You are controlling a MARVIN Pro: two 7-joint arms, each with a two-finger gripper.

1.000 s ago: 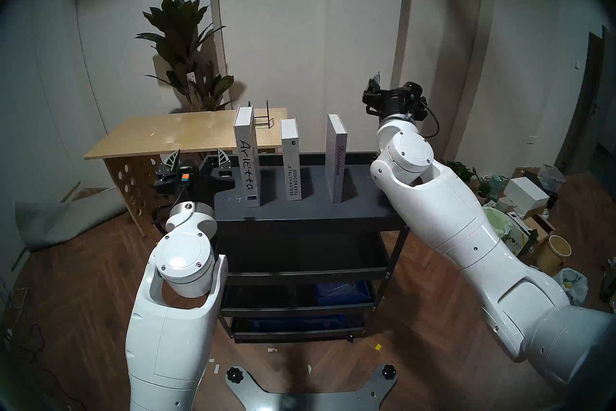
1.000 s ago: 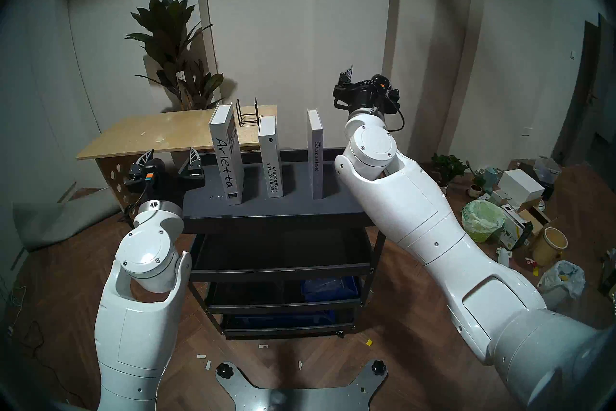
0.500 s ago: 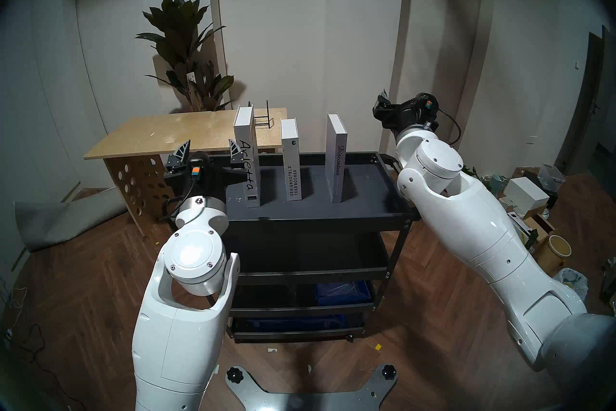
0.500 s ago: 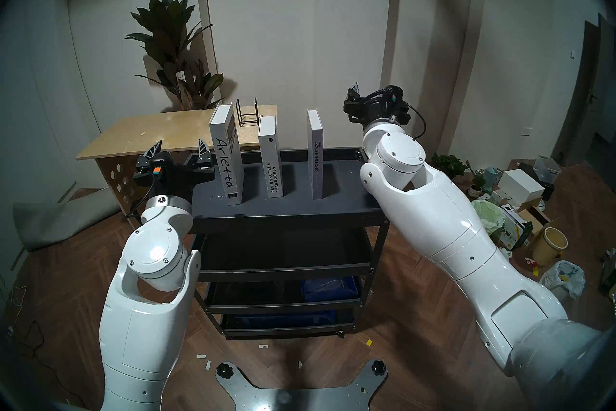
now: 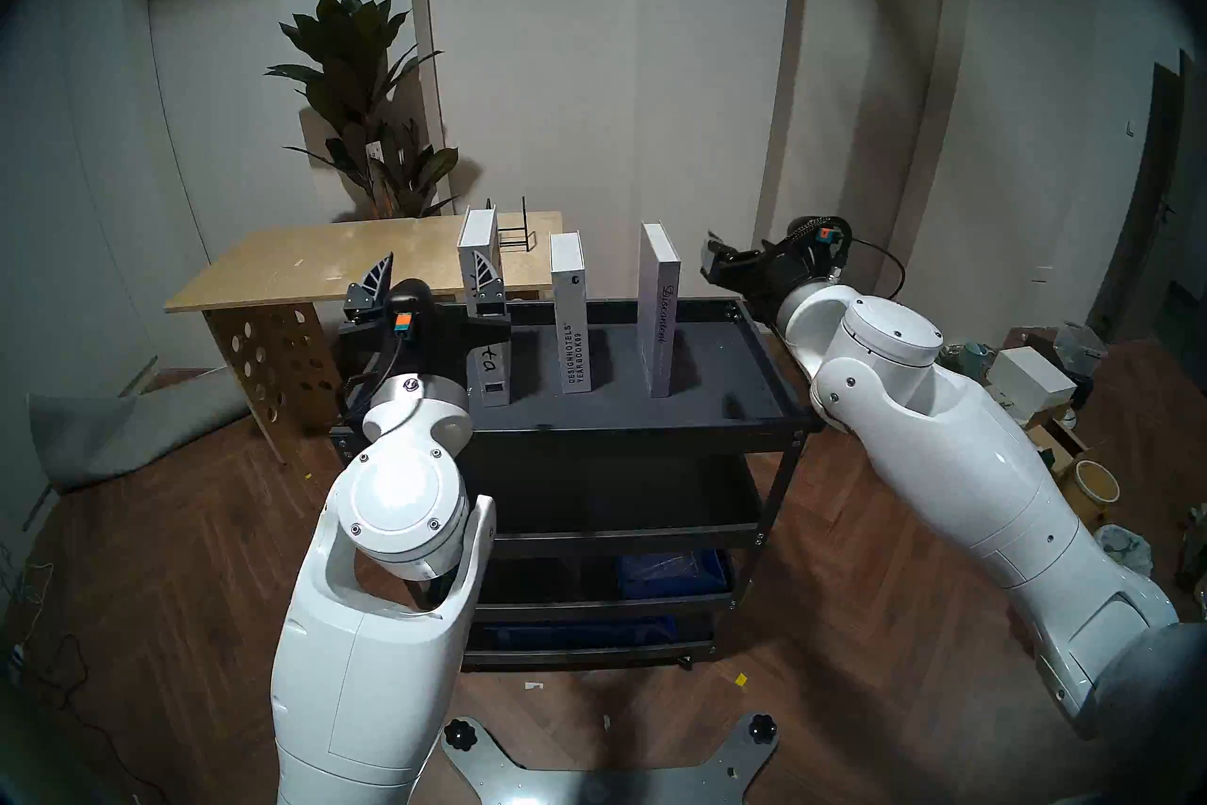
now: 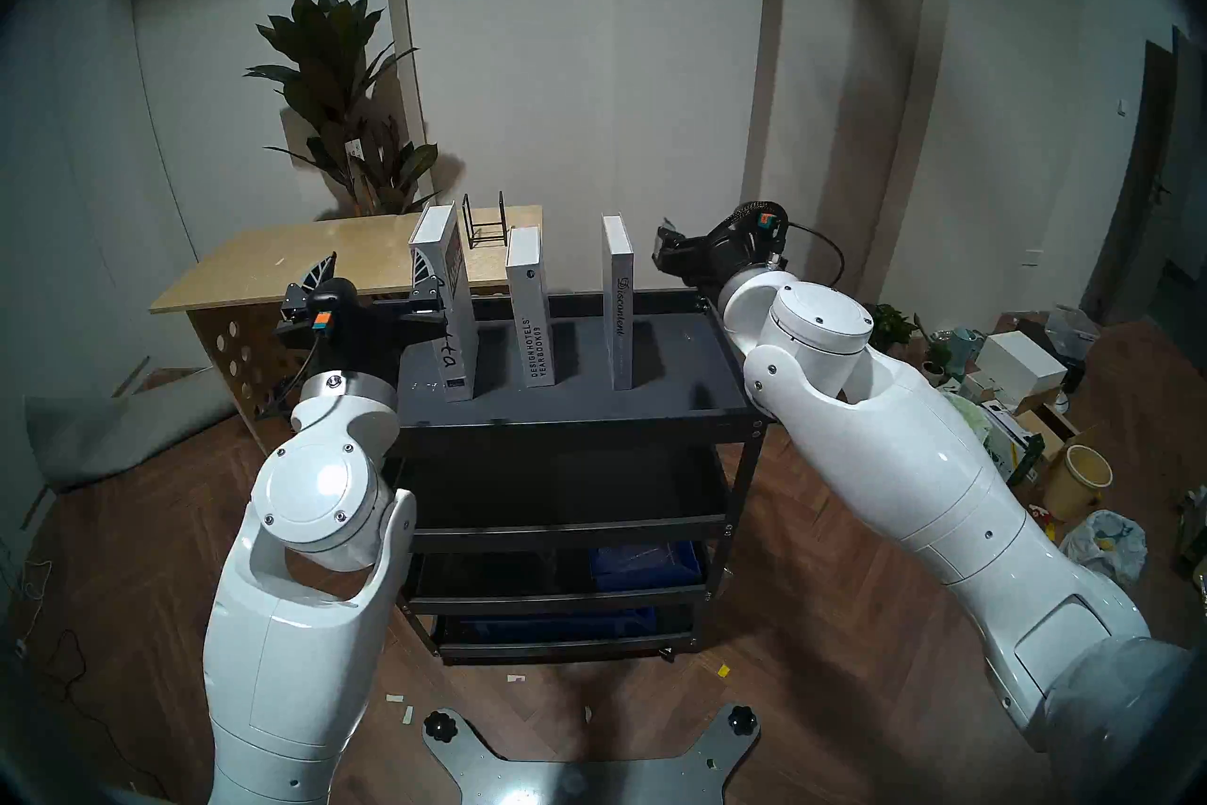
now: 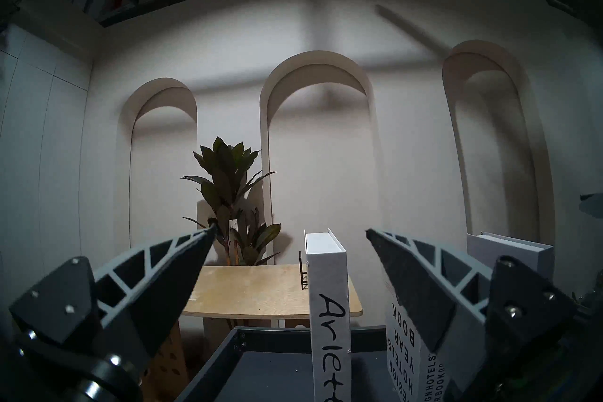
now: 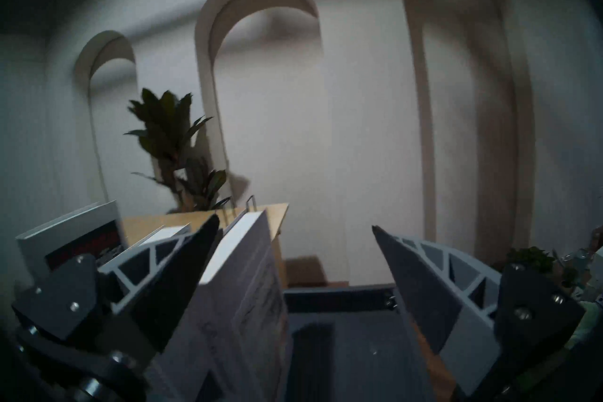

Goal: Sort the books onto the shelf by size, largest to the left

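Left-wrist view shows the left gripper [image 7: 290,233] with its jaws spread wide and nothing between the pads, the Arletta book [image 7: 328,300] standing ahead in the gap, nearer the right-hand finger, not touched. Right-wrist view, blurred, shows the right gripper [image 8: 295,225] likewise spread and empty, the Discontent book [image 8: 241,287] close against its left-hand finger; whether they touch I cannot tell. From the head views, all three books stand upright on the shelf [image 5: 705,392], long axes vertical, spines facing the robot with the titles running along them: Arletta [image 5: 488,376] at the left, the Designhotels Yearbook09 book [image 5: 571,320] to Arletta's right, and Discontent [image 5: 659,313] farther right, each well apart from its neighbour. The head views show the left gripper [image 5: 431,274] level with Arletta's upper spine, one finger overlapping it, and the right gripper [image 5: 708,255] beside Discontent's top; only the left wrist view shows the Yearbook's front cover, partly hidden behind a finger. Behind Arletta stands a light plywood table [image 5: 339,268] carrying a small black wire rack [image 5: 516,235], with a potted plant [image 5: 366,98] against a white wall with arched niches. The shelf tops a black cart [image 5: 614,529] on a dark wood floor [image 5: 163,555], with boxes and clutter [image 5: 1032,379] far right of Discontent.
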